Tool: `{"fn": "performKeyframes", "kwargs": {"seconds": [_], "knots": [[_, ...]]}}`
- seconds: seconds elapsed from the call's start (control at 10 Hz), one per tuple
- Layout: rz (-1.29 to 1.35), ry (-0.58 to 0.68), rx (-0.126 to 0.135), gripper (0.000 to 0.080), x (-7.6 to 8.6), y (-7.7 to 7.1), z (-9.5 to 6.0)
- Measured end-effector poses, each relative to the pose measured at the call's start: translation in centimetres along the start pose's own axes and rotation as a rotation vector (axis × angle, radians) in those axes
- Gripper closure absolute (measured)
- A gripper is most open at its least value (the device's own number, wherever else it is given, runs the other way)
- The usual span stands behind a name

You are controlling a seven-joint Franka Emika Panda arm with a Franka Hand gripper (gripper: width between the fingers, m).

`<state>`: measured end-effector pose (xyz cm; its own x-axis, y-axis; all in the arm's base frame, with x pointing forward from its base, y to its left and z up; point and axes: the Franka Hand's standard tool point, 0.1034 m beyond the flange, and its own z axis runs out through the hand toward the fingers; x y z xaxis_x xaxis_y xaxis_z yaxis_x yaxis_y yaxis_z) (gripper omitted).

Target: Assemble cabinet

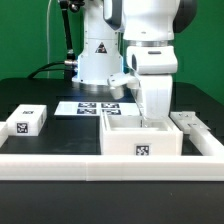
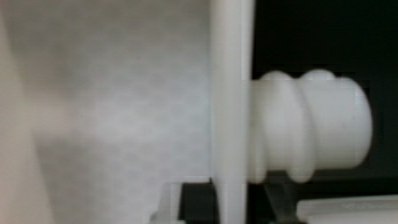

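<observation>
The cabinet (image 1: 140,143) is a large open-topped white box with a square tag on its front, standing at the middle of the table. My gripper (image 1: 155,120) reaches down from above over a thin wall inside the middle of the box, and its fingertips are hidden by the box's front. In the wrist view the thin white wall (image 2: 231,90) runs straight through my gripper (image 2: 228,205), with dark fingers (image 2: 196,203) tight against it on both sides. A ribbed white knob-like part (image 2: 311,120) juts out on one side of the wall. The drawer fronts are out of view.
A small white tagged block (image 1: 28,120) lies at the exterior view's left. The marker board (image 1: 92,106) lies behind the box by the arm's base. Another white part (image 1: 192,125) sits at the right. A long white rail (image 1: 100,165) runs along the front.
</observation>
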<state>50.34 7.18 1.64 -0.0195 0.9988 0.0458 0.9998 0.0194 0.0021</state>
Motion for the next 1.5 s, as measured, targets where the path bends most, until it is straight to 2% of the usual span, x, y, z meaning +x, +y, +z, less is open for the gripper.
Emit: {"fn": "performKeyframes", "kwargs": {"seconds": [0.3, 0.5, 0.9, 1.0, 1.1, 1.3, 1.4, 1.5], "knots": [[-0.002, 0.01, -0.01, 0.0762, 3.1, 0.6, 0.1], [0.013, 0.013, -0.015, 0.0762, 4.1, 0.8, 0.2], [0.023, 0.013, -0.015, 0.0762, 4.3, 0.9, 0.2], [0.023, 0.013, -0.015, 0.0695, 4.2, 0.9, 0.2], [0.024, 0.013, -0.014, 0.0695, 4.2, 0.9, 0.2], [0.025, 0.012, -0.014, 0.0326, 4.1, 0.8, 0.2], [0.025, 0.012, -0.013, 0.0326, 4.1, 0.8, 0.2], [0.026, 0.012, -0.013, 0.0152, 4.1, 0.8, 0.2]]}}
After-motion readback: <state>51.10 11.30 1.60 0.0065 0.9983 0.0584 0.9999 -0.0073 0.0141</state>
